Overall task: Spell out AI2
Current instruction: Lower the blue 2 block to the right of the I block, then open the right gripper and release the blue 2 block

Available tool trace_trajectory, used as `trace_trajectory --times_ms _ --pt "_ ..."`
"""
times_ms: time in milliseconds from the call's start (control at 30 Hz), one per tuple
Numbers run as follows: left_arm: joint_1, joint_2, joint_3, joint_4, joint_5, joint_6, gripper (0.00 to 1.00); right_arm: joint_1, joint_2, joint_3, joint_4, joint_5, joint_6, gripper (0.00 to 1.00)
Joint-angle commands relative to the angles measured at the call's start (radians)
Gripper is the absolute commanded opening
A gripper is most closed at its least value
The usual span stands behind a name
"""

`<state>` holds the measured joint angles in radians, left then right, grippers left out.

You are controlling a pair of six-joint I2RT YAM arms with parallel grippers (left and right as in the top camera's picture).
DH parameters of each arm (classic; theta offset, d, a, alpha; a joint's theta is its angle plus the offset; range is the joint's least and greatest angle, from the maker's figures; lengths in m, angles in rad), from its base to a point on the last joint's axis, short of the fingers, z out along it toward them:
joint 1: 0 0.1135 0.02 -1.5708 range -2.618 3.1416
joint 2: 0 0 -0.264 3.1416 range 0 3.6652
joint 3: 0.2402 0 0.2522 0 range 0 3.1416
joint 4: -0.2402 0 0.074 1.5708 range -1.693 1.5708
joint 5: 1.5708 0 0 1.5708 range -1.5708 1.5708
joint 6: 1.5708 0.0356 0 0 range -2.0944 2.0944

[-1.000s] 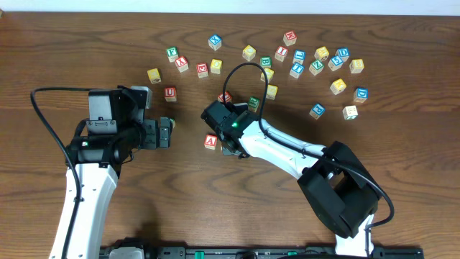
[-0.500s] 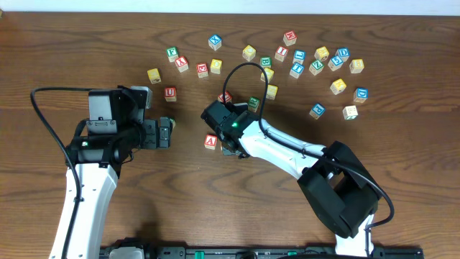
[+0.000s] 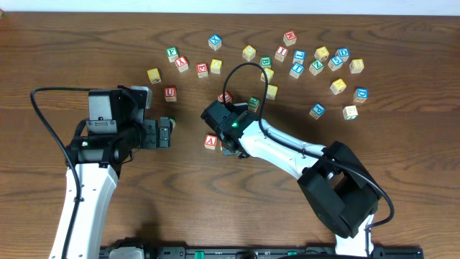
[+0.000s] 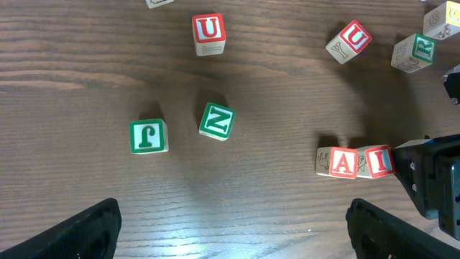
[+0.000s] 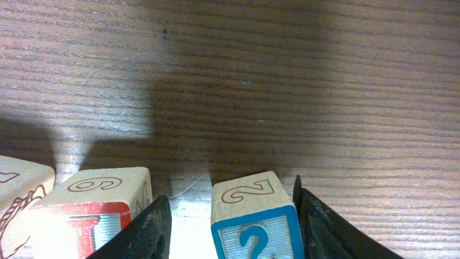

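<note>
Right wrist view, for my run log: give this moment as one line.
A, I: touching, in row | 2: beside I, apart, inside open right gripper | left gripper: open, empty

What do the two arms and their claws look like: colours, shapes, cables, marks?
The left arm and the right arm each have smooth white links and boxy black joint housings. A thin black cable loops out beside the left one; another arches over the right one, near a small green light. The left claw has broad black fingers; the right claw has curved black ones.
</note>
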<state>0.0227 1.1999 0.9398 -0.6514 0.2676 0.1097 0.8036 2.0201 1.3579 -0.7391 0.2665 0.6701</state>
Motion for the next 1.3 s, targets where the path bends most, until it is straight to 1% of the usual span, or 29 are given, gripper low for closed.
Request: trace_trajectory --times_ms 0,467,1267 --pt "0.005 0.003 0.007 -0.004 0.005 0.017 0.98 0.005 -0.022 -0.006 -0.001 0.023 0.007 0.51" --pt "0.005 0.003 0.007 -0.004 0.005 0.017 0.98 0.005 -0.022 -0.006 -0.001 0.023 0.007 0.53" --pt "0.005 0.003 0.007 -0.004 0.005 0.017 0.98 0.000 -0.022 -0.006 -0.028 0.065 0.026 0.51"
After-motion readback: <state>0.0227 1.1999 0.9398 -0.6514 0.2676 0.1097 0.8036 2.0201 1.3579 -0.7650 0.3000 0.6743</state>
